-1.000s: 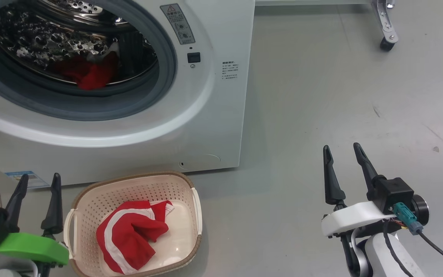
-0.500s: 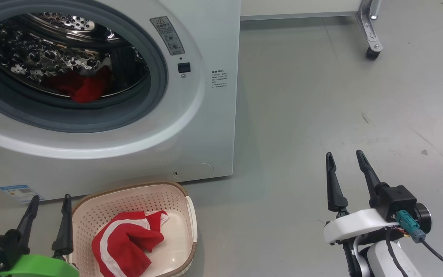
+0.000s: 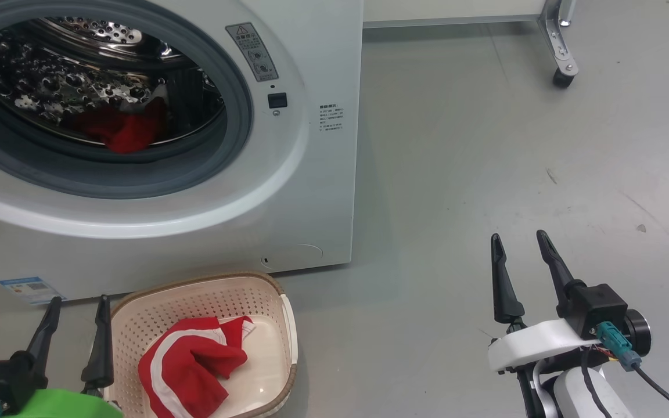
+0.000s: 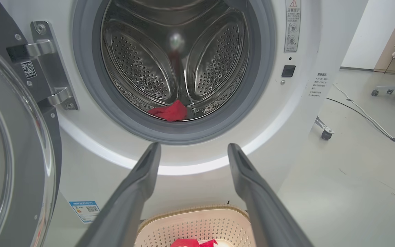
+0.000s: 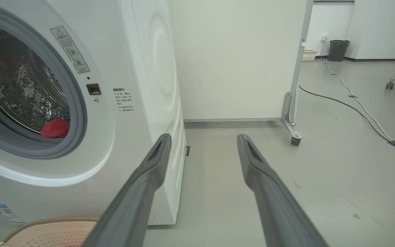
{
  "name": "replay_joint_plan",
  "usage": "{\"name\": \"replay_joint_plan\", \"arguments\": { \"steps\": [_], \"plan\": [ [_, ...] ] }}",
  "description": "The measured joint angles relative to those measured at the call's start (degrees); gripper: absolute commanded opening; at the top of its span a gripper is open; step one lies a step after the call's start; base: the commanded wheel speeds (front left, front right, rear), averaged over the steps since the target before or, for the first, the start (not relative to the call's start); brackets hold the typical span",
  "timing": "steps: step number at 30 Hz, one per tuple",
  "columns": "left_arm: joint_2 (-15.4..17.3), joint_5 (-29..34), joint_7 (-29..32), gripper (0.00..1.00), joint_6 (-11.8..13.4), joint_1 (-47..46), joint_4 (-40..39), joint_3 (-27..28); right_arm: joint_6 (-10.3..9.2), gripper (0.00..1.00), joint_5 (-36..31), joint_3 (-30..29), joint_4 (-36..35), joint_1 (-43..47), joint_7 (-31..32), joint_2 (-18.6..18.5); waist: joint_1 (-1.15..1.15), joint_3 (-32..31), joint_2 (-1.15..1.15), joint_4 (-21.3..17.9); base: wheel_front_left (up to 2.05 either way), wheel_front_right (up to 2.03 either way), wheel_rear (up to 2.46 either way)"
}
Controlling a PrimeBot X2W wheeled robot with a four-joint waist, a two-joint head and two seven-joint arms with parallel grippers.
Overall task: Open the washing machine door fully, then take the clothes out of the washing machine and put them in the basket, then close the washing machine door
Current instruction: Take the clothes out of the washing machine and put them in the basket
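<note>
Cables [image 5: 352,96], perhaps taped, trail beyond washing machine [image 5: 142,68].

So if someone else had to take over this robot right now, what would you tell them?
The left end effector is open and empty, beside the basket.
The right end effector is open and empty, over the floor.
The washing machine door stands swung open on the left.
One red garment lies in the basket; a second red garment lies low in the drum.
Done: door opened, one piece moved.
Left: fetch the piece from the drum, drop it in the basket, close the door.
</note>
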Motion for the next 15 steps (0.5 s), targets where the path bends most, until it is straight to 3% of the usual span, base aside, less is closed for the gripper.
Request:
{"name": "replay_joint_plan", "arguments": {
  "steps": [15],
  "plan": [
    [-0.9, -0.2, 0.0, 1.00, -0.5, 1.2, 1.0, 0.3, 0.00, 1.00, 0.0, 2.1, -1.2, 0.3, 0.0, 0.0, 0.00, 4.4, 0.00, -0.2, 0.00, 0.00, 0.00]
  ]
}}
